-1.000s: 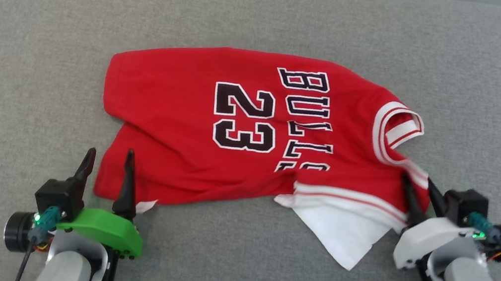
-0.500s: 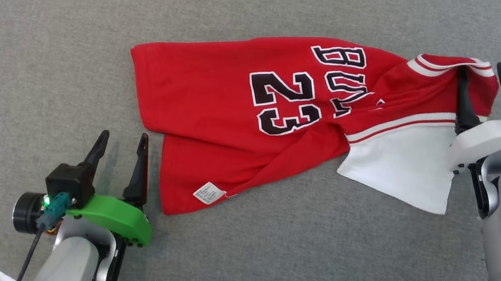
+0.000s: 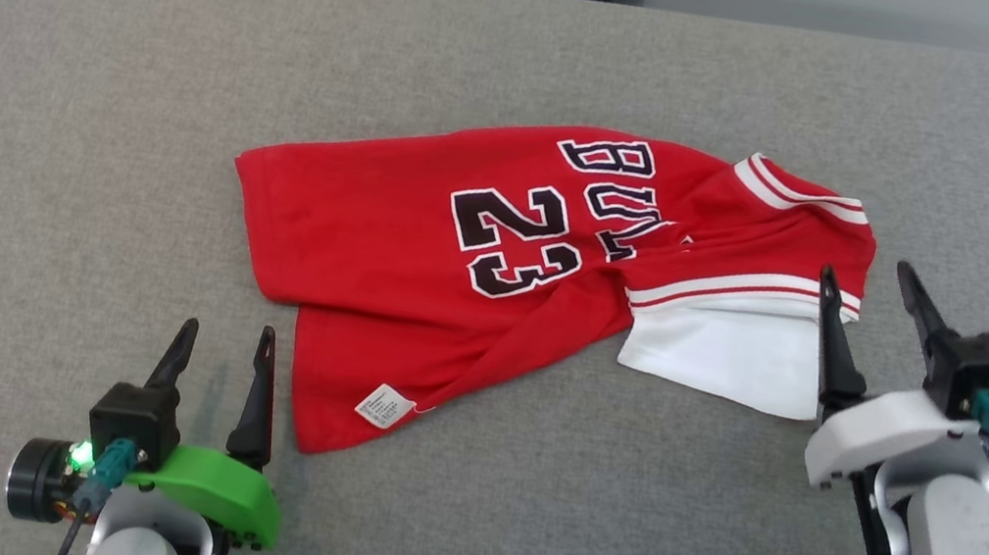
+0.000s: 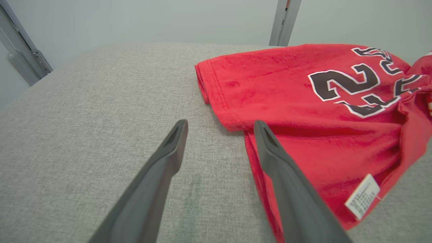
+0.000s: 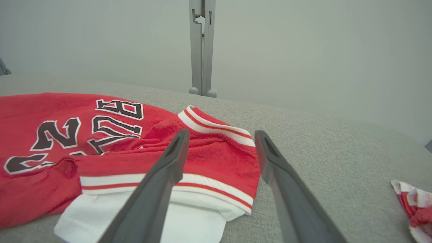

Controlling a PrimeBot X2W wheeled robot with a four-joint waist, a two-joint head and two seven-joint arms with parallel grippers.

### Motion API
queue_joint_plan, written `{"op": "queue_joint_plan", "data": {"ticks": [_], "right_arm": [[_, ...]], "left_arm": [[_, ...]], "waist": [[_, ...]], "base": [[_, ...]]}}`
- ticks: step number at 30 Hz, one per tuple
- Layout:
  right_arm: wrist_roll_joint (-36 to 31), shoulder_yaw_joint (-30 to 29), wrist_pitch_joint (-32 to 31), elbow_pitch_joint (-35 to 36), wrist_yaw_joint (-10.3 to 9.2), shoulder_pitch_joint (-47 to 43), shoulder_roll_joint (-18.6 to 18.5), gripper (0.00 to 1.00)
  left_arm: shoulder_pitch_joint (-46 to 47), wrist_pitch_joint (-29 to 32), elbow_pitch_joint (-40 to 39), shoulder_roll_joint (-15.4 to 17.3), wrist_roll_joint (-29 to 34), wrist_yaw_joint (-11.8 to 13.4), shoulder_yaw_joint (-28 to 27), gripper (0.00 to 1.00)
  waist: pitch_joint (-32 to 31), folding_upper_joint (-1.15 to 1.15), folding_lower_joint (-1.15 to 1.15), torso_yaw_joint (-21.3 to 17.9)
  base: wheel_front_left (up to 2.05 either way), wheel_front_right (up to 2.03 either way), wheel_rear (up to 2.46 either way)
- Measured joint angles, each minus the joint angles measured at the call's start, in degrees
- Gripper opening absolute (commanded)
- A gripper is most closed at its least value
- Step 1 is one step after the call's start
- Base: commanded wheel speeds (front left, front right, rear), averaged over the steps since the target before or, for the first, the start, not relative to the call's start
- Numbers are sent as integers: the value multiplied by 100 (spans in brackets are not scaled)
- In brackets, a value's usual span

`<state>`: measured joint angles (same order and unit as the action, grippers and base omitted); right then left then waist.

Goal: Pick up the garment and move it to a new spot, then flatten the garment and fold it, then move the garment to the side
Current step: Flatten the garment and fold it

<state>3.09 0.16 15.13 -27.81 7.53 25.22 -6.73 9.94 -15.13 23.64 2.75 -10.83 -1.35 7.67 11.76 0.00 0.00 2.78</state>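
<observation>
The right gripper (image 3: 864,269) has let go: its fingers, clamped on the striped shoulder half a second ago, now stand apart and empty, one tip over the sleeve trim. The left gripper (image 3: 229,328) stays spread, just beside the hem corner. The garment (image 3: 418,256) lies rumpled in the middle of the bench (image 3: 85,104), its lower body folded over, the white sleeve (image 3: 721,353) poking out. The move to a new spot looks done; flattening comes next, likely from those two ends.
</observation>
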Motion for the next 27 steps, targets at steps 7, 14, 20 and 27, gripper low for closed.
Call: {"op": "queue_joint_plan", "data": {"ticks": [7,14,20,27], "right_arm": [[20,12,0,237,0,-901,168,100],[148,-54,0,305,0,-1413,280,100],[160,-48,0,348,0,-1575,318,100],[146,-13,0,330,0,-1589,336,100]], "left_arm": [[-459,0,-104,-1,107,-8,73,100],[-833,0,-183,1,155,-18,225,100],[-976,0,-249,0,180,-15,285,100],[-914,0,-115,0,12,-18,345,100]], "waist": [[-447,0,0,-142],[-848,0,0,-218],[-1044,0,0,-253],[-896,0,0,-285]], "base": [[0,0,0],[0,0,0],[0,0,0],[0,0,0]]}}
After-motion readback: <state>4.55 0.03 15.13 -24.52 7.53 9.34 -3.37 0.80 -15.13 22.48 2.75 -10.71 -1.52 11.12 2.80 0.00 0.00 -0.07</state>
